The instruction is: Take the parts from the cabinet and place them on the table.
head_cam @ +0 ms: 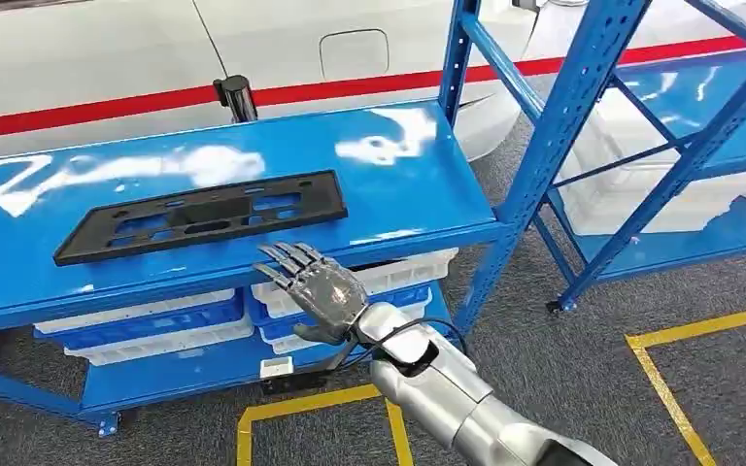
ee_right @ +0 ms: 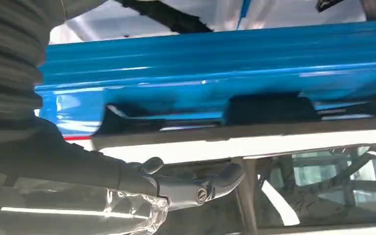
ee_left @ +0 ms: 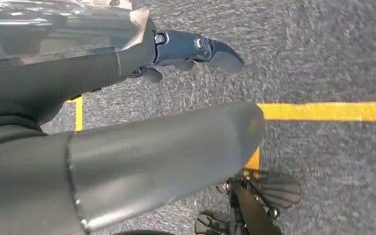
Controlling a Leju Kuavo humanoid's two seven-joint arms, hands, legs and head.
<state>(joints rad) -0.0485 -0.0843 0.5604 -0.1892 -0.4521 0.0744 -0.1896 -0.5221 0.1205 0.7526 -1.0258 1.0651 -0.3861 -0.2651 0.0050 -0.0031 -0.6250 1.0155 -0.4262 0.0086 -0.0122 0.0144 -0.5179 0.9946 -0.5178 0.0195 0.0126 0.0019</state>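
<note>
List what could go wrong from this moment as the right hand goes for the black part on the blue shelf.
1. The black part lies flat on the glossy blue shelf, so the fingers may struggle to get under it and could push it away.
2. The right hand is open at the shelf's front edge and could knock against it.
3. The part is long; held at one end, it may tilt or slip.

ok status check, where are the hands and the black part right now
Right robot hand open, at the shelf's front edge, holding nothing. Left robot hand hanging over the floor, empty. Black part flat on the blue shelf. Nothing between hand and part.
</note>
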